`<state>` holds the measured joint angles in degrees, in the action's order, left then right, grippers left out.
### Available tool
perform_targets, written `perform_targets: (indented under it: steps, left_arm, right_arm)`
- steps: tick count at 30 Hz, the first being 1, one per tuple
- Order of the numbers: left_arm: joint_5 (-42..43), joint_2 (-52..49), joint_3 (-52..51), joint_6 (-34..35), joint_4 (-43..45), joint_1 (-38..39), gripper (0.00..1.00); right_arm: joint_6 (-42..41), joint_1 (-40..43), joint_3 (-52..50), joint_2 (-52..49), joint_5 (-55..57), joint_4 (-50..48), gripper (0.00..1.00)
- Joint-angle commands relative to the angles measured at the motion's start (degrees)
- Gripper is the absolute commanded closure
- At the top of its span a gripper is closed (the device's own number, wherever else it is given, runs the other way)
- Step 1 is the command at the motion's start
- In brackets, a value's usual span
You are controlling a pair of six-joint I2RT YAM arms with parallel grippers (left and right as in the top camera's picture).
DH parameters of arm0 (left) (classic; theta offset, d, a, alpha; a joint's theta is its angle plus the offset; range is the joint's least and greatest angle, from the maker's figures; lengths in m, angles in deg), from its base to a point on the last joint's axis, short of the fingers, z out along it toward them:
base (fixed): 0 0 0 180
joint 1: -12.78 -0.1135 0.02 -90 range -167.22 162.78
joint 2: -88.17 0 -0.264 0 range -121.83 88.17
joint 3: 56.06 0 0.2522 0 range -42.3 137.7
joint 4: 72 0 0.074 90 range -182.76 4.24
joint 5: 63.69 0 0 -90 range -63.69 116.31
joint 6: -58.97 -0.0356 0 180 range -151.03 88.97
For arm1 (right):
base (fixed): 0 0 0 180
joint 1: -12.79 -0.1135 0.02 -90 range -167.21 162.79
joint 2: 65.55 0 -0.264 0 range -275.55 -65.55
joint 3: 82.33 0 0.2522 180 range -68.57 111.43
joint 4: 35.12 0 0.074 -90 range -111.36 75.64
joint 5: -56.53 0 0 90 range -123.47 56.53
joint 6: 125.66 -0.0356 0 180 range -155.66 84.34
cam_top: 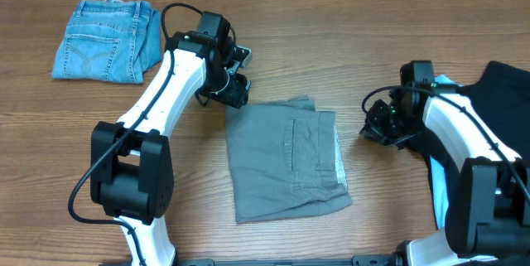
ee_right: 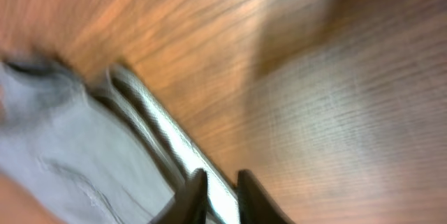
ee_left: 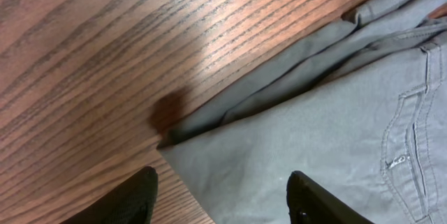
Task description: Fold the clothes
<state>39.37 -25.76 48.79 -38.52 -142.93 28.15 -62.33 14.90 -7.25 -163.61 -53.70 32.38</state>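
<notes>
Overhead, nearest the arms' bases, the grey-green shorts [cam_top: 286,158] lie folded into a flat rectangle on the middle of the wooden table [cam_top: 373,17]. At their far left corner hangs the left gripper [cam_top: 236,94], which the left wrist view [ee_left: 223,175] shows spread wide above that corner, gripping nothing. Right of the shorts, apart from their edge, the right gripper [cam_top: 373,121] has its fingers nearly together in a blurred wrist picture [ee_right: 222,182]. A black garment [cam_top: 505,92] lies at the right edge and a small denim pair [cam_top: 108,41] at the far left.
</notes>
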Motion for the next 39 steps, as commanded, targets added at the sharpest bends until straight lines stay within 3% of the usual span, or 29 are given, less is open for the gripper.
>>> perform_targets:
  steps: [1, 4, 6, 10, 19, 24, 29, 31, 35, 39]
  left_arm:
    - [0.07, -0.17, -0.37, -0.07, 0.26, 0.37, 0.37]
    - [0.07, -0.17, -0.37, -0.11, 0.61, 0.37, 0.37]
    - [0.07, -0.17, -0.37, -0.24, 0.85, 0.35, 0.37]
    - [0.07, -0.17, -0.37, -0.24, 1.03, 0.37, 0.37]
    - [0.07, -0.17, -0.37, -0.24, 1.07, 0.37, 0.37]
    - [0.04, -0.17, -0.37, -0.26, 1.07, 0.35, 0.36]
    - [0.04, -0.17, -0.37, -0.24, 1.20, 0.35, 0.36]
    - [0.02, -0.17, -0.37, -0.26, 1.22, 0.35, 0.37]
    - [0.02, -0.17, -0.37, -0.26, 0.94, 0.35, 0.37]
    - [0.04, -0.17, -0.37, -0.26, 1.29, 0.35, 0.37]
  right_arm:
    - [6.82, -0.28, 2.93, 0.44, -1.55, 7.34, 0.66]
    - [10.56, -0.70, 2.03, 0.42, -5.68, 13.49, 0.52]
    - [10.60, -1.46, 0.94, 0.42, -6.03, 15.96, 0.48]
    - [9.18, -3.93, -4.20, 0.37, -5.99, 15.89, 0.36]
    - [6.34, -6.69, -16.87, 0.37, -13.05, 5.33, 0.31]
    - [5.40, -9.01, -18.14, 0.39, -15.52, 3.54, 0.41]
    - [3.02, -9.40, -18.12, 0.39, -12.22, 2.10, 0.80]
    - [0.59, -9.05, -17.94, 0.39, -7.96, 1.64, 0.89]
    - [-0.76, -7.39, -14.69, 0.39, -2.05, 0.42, 0.96]
    - [-2.54, -4.85, -6.95, 0.39, 4.13, -2.67, 0.96]
